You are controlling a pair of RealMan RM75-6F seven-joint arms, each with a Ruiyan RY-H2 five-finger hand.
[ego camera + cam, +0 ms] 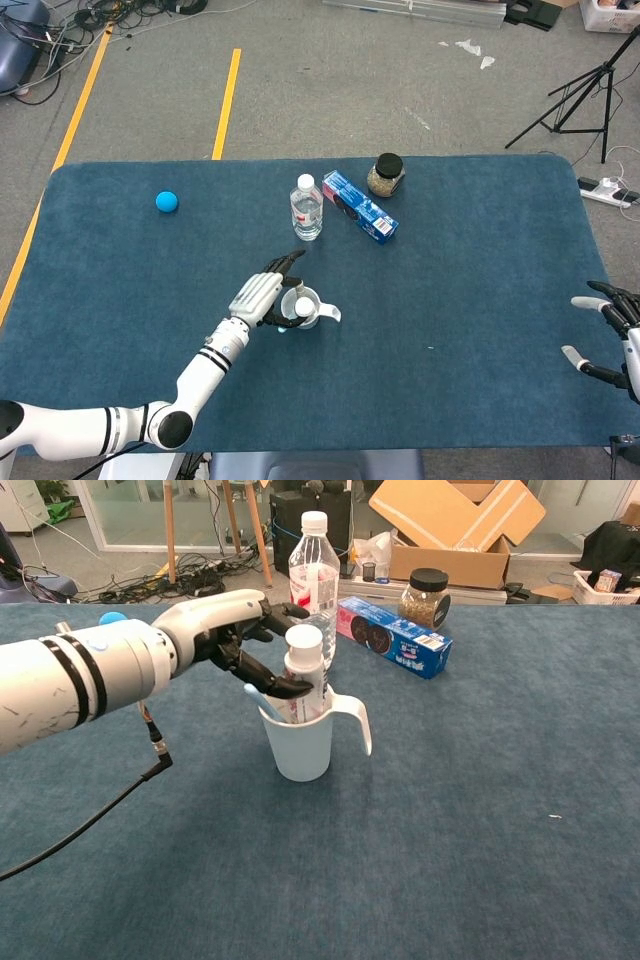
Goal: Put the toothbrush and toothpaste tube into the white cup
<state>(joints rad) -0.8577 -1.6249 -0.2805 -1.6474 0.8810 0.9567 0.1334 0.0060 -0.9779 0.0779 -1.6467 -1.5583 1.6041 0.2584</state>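
Observation:
The white cup (305,748) stands upright near the table's middle, its handle pointing right; the head view shows the cup (316,319) from above. The toothpaste tube (303,665) stands in it, white cap up. My left hand (235,635) grips the tube just above the rim, thumb in front and fingers behind. The toothbrush (258,698) leans inside the cup, its blue end poking over the left rim. In the head view my left hand (260,297) covers the cup's left side. My right hand (608,335) hovers at the table's right edge, fingers spread, holding nothing.
Behind the cup stand a water bottle (313,565), a blue cookie box (393,635) and a dark-lidded jar (426,598). A blue ball (167,201) lies far left. A blue cloth covers the table (470,270).

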